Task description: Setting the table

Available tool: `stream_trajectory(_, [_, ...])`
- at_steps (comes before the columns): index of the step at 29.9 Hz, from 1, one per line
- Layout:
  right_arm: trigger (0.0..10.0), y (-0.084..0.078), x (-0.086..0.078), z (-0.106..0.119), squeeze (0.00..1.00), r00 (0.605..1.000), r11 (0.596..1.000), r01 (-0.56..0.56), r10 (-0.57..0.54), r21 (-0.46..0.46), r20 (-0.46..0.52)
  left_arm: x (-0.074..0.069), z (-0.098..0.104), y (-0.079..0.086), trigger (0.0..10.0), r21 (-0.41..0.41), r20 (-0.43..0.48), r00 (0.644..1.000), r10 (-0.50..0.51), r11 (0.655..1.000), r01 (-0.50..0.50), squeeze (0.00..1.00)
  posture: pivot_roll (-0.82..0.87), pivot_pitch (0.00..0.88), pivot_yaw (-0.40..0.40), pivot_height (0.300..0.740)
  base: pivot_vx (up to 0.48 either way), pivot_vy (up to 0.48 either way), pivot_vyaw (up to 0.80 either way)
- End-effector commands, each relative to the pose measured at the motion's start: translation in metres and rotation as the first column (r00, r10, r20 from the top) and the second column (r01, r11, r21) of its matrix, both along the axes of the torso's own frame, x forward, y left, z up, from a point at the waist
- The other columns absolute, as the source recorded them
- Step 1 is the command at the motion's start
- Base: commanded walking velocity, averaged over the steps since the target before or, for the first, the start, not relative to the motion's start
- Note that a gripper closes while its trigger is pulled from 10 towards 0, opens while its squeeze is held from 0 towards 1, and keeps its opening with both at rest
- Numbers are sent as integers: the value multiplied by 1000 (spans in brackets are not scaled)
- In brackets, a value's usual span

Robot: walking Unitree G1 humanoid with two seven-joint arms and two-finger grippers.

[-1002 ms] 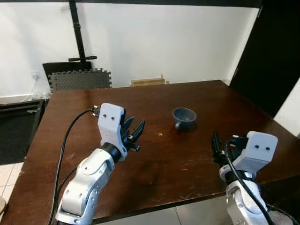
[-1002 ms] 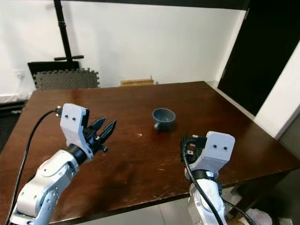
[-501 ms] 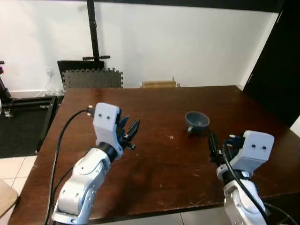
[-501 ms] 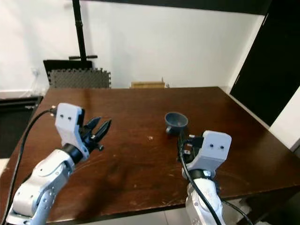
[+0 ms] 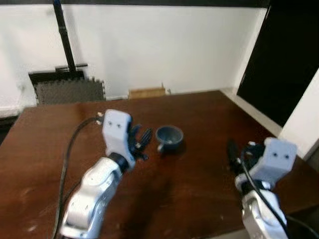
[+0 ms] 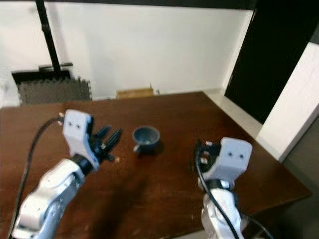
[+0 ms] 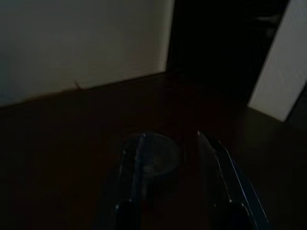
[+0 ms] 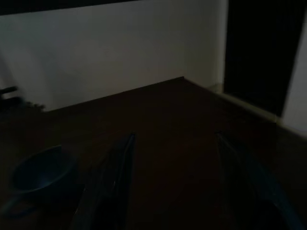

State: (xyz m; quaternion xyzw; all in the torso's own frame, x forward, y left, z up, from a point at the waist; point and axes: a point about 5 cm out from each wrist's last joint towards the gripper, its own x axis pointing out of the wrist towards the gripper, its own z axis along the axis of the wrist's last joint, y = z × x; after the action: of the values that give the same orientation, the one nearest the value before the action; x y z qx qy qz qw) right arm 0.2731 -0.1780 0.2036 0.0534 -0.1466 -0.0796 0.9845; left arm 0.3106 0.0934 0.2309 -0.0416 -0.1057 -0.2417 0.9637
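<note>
No lettering or numbers can be read anywhere (the views seem blurred and dark).

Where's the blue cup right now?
The blue cup stands on the brown table near its middle, just ahead of the open left gripper and apart from it.

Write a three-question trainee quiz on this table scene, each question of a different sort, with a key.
1. True or false: the left gripper is shut on the blue cup.
2. Which gripper is nearer the cup: A left, B right?
3. Fill in: the cup stands on the ______ table.

Key: 1 false, its fingers are open and short of the cup; 2 A; 3 brown wooden.
</note>
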Motion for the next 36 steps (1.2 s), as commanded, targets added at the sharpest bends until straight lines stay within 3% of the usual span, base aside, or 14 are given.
stream_trajectory(1, [10000, 2, -1, -1, 0, 1000, 1000, 0, 0, 1, -5, -1, -2, 4, 10000, 13, -4, 1000, 11, 1000, -11, 0, 5, 12, 19, 740, 0, 0, 0])
stream_trajectory(15, [10000, 3, 0, 4, 0, 1000, 1000, -13, 13, -16, 12, 1, -6, 13, 10000, 0, -26, 999, 36, 999, -36, 0, 8, 15, 17, 740, 0, 0, 0])
stream_trajectory(16, [10000, 2, 2, 28, 0, 996, 997, -28, 35, -73, 86, 8, 3, 30, 10000, 9, -23, 1000, 2, 1000, -2, 0, 9, 19, 15, 740, 0, 0, 0])
stream_trajectory(18, [10000, -2, 4, 49, 0, 988, 995, -30, 43, -91, 149, 12, 17, 41, 10000, 64, 1, 997, -79, 995, 79, 0, 8, 19, 14, 740, 0, 0, 0])
stream_trajectory(22, [10000, -11, 9, 68, 0, 979, 995, -8, 29, -103, 204, 25, 28, 43, 10000, 199, -16, 984, -180, 963, 180, 0, 25, 29, 4, 740, 0, 0, 0])
stream_trajectory(24, [10000, -18, 13, 79, 0, 972, 994, 18, 7, -107, 235, 35, 26, 32, 10000, 234, -88, 964, -249, 936, 263, 0, 31, 47, 1, 740, 0, 0, 0])
stream_trajectory(26, [10000, -22, 18, 92, 0, 963, 995, 41, -13, -96, 270, 49, 12, 6, 10000, 194, -175, 935, -310, 920, 341, 0, 18, 79, 15, 740, 0, 0, 0])
stream_trajectory(27, [10000, -22, 18, 92, 0, 963, 995, 41, -13, -96, 270, 49, 12, 6, 10000, 194, -175, 935, -310, 920, 341, 0, 18, 79, 15, 740, 0, 0, 0])
stream_trajectory(29, [10000, -20, 21, 112, 0, 946, 995, 59, -29, -83, 323, 62, -6, -25, 10000, 101, -269, 918, -292, 939, 328, 0, -60, 130, 63, 740, 0, 0, 0])
stream_trajectory(31, [10000, -18, 21, 116, 0, 941, 995, 62, -30, -83, 337, 63, -8, -30, 10000, 91, -279, 921, -272, 947, 307, 0, -60, 130, 63, 740, 0, 0, 0])
stream_trajectory(32, [10000, -16, 20, 121, 0, 937, 994, 66, -33, -84, 349, 63, -10, -31, 10000, 152, -254, 942, -221, 952, 265, 400, -84, 143, 89, 740, 0, 0, 0])
stream_trajectory(33, [10000, -16, 20, 121, 0, 937, 994, 66, -33, -84, 349, 63, -10, -31, 10000, 152, -254, 942, -221, 952, 265, 400, -84, 143, 89, 740, 0, 0, 0])
stream_trajectory(34, [10000, -14, 20, 124, 0, 933, 994, 69, -35, -82, 357, 63, -11, -29, 10000, 218, -223, 959, -177, 949, 226, 1000, -92, 146, 94, 740, 0, 0, 0])
stream_trajectory(36, [10000, -11, 18, 127, 0, 930, 995, 70, -37, -78, 366, 58, -11, -26, 10000, 284, -188, 968, -165, 935, 214, 1000, -117, 167, 108, 740, 0, 0, 0])
